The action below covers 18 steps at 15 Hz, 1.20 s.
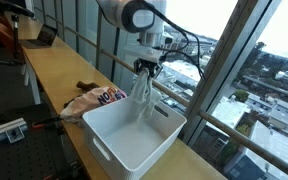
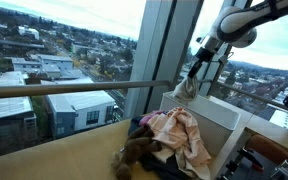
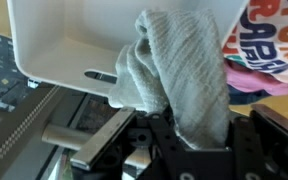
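**A:** What do we have in an exterior view?

**B:** We see the gripper with its fingers pinched on a grey woven cloth. The cloth hangs straight down over the white rectangular plastic bin, on the window side. The bin stands on the long wooden counter, at the edge along the glass. A heap of mixed clothes lies on the counter, touching the bin's wall.

**A:** And from the opposite side?

**B:** There we see the gripper just over the bin, with the cloth dangling from it above the rim. The heap is draped against the bin's near wall, on the counter.

**A:** Does the wrist view agree?

**B:** We think so. The cloth is bunched between the fingers of the gripper, which are pressed together on it. Beyond it we see the bin, and a bright printed garment at the frame's corner.
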Available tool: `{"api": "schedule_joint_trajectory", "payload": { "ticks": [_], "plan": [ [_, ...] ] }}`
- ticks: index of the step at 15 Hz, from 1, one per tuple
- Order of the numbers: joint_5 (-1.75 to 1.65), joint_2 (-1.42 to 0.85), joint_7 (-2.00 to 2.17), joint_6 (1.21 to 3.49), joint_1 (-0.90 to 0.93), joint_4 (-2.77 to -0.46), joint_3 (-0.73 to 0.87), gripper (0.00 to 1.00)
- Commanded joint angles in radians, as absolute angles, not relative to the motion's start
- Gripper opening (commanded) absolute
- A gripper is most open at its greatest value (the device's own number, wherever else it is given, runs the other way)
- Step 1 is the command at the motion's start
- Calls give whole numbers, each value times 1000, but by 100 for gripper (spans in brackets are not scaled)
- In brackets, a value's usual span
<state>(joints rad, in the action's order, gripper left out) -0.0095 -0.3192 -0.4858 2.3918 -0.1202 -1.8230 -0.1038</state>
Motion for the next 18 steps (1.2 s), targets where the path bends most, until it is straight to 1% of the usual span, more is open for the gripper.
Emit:
{"api": "schedule_joint_trajectory", "payload": {
  "ticks": [1,5,8,10,13,18],
  "plan": [
    [-43,-156,-471,2404,-36,-1912,-122,0],
    [-111,-46,-390,2366,93,-1937,-163,0],
    [-185,-11,-263,2338,192,-1948,-221,0],
    [-231,-16,-161,2310,254,-1952,-268,0],
    [-298,-87,-43,2310,313,-1954,-306,0],
    [-345,-181,20,2297,343,-1931,-292,0]
  ]
}}
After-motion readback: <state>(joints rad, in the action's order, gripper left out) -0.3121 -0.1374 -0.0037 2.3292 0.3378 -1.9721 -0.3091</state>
